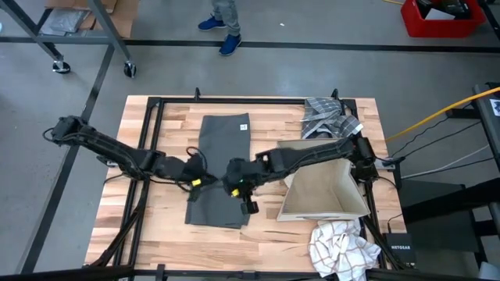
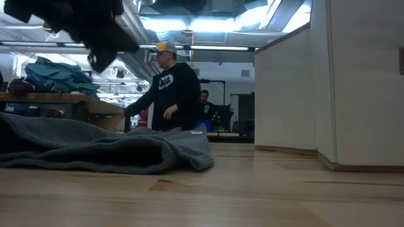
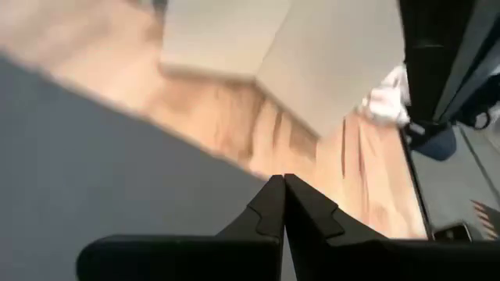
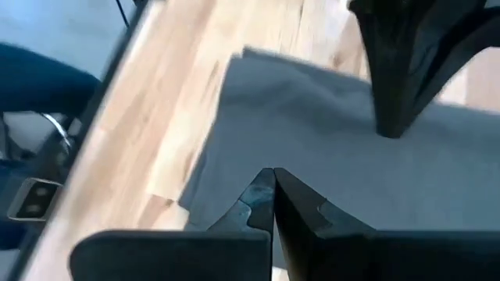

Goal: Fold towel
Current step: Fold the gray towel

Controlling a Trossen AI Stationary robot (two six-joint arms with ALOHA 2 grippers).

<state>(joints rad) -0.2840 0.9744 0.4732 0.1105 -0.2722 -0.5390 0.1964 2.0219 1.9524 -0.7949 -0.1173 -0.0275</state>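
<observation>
The wooden worktop (image 1: 168,234) is carrying everything here. On its right side a beige open box (image 1: 324,191) is sitting, with a white patterned cloth (image 1: 340,248) lying bunched just beside the box's near corner and a striped grey cloth (image 1: 328,117) lying crumpled at the far right corner.

The dark grey towel (image 1: 221,168) is lying at the middle of the worktop as a long strip running from the far edge toward the near edge; in the low view it is resting in soft, rumpled folds (image 2: 107,148).

Both dark arms are reaching in from the sides and meeting over the towel's near half. The left tool (image 1: 195,181) is sitting over the towel's left edge, its fingers (image 3: 269,207) pressed tight together, and it is gripping nothing that can be made out. The right tool (image 1: 234,187) is hovering over the towel near its right edge, its fingers (image 4: 262,199) likewise clenched with grey fabric beneath them; whether any cloth is pinched cannot be told.

Beyond the worktop a person in a dark top (image 2: 170,91) is standing.
</observation>
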